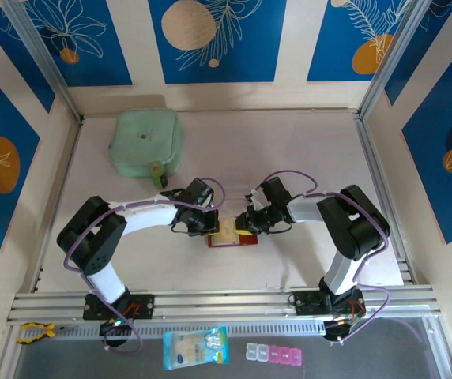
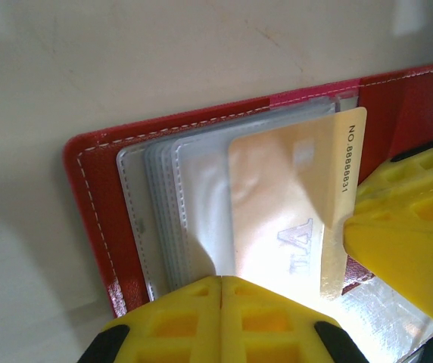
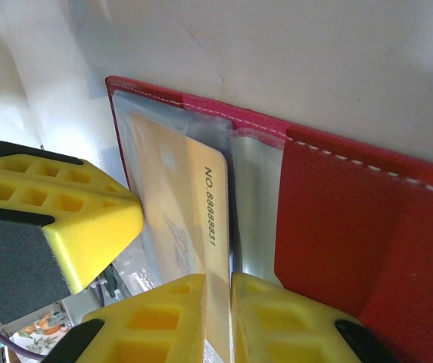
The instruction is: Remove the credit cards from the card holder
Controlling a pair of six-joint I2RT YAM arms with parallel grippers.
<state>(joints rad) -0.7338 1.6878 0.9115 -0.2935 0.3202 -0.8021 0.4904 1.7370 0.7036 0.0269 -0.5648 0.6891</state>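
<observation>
Top view: two robot arms meet over the middle of a pale surface (image 1: pixel 305 142). Their jaws sit close on either side of a small red card holder (image 1: pixel 230 239), which lies open. A pale green pouch (image 1: pixel 145 142) rests well apart, towards the back.

Left wrist view: the left jaws are fully closed. Their yellow fingers (image 2: pixel 171 325) press together at the near edge of the card holder (image 2: pixel 95 189), over its clear pockets (image 2: pixel 179 204). Whether they pinch a pocket sleeve cannot be told. A yellow-orange credit card (image 2: pixel 285 212) stands partly out of a pocket, with a finger of the right jaws (image 2: pixel 406 234) at its outer edge.

Right wrist view: the right jaws are closed to a thin gap. The free end of the credit card (image 3: pixel 175 197) is between their fingers (image 3: pixel 156 325), not yet pinched. A left finger (image 3: pixel 73 227) sits just beside the card's face.

Likely risks:
- The grip would cover only a narrow strip of a thin, slick card, so an angled pull could let it slip free or bend it.
- If the left hold on the holder is weak, the whole holder could lift or drag along with the card.
- The clear sleeve could be dragged out with the card.
- The two sets of fingers are so near each other that they could collide.
</observation>
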